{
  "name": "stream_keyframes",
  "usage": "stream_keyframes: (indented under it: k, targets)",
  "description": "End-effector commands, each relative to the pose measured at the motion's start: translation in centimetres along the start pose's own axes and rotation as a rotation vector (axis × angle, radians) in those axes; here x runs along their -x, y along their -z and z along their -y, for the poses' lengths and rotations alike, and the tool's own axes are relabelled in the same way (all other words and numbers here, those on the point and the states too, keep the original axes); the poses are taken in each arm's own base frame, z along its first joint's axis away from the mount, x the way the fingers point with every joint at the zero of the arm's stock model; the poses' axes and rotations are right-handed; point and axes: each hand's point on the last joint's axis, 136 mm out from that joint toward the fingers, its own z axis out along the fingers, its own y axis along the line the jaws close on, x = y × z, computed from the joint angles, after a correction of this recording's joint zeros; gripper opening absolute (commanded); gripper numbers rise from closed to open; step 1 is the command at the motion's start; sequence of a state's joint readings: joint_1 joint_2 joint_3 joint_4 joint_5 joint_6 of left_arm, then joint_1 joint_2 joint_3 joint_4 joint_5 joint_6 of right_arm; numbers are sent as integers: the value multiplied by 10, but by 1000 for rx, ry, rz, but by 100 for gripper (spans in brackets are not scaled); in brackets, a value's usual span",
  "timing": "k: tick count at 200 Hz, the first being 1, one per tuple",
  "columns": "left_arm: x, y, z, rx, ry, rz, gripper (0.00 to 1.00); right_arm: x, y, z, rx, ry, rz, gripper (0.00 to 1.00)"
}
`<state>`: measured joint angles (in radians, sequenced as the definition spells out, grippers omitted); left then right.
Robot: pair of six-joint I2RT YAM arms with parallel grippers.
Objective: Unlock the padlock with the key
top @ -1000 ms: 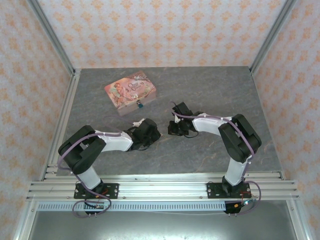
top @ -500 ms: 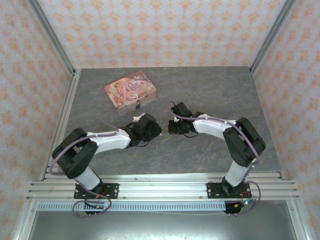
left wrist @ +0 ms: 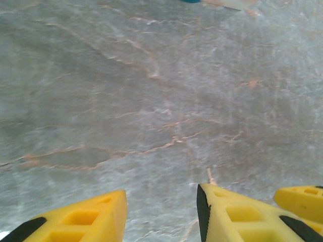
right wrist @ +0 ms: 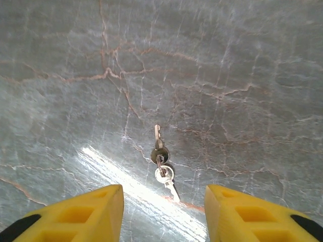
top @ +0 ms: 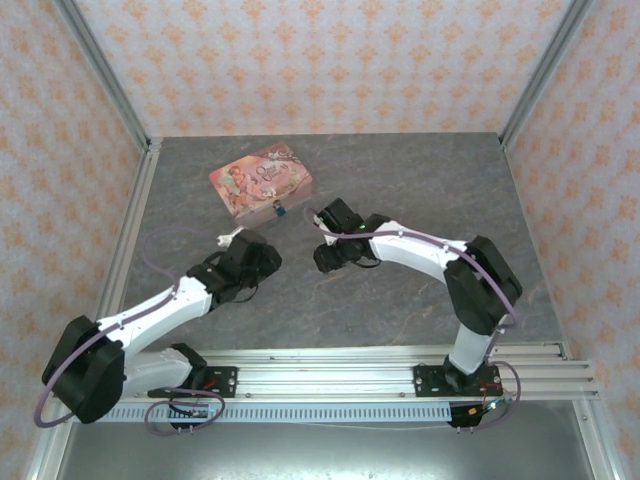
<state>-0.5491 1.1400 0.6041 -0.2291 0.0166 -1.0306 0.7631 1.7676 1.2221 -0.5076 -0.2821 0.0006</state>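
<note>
Right gripper (right wrist: 162, 199) hung released and empty, jaws straddling the key (right wrist: 159, 154) lying flat on the table (top: 420, 190) mid-frame, probably lined up to pinch it; left gripper (left wrist: 161, 194) also released, empty; padlock (top: 281, 210) sat at the pink tin's (top: 262, 182) lower edge, upper left of centre.
</note>
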Motion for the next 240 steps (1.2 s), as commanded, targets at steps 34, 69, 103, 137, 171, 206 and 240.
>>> stream_keyframes:
  k: [34,69,103,137,171,206,240]
  targets:
    - [2,12,-42,98,-14,47,44,-15,-22,-5,-8,100,-177,46]
    - [3,15,-50,110,-11,57,45,-13,-30,-3,-24,117,-210,42]
    - [5,16,-53,112,-9,67,46,-15,-34,-1,-36,132,-239,40]
    - [5,15,-53,114,-14,66,46,-18,-39,0,-45,148,-268,40]
    - [6,15,-54,116,-12,67,46,-20,-43,1,-49,157,-282,40]
    - [5,14,-54,117,-14,64,46,-19,-47,1,-65,179,-293,40]
    - [4,13,-54,118,-15,60,46,-18,-51,0,-68,183,-300,37]
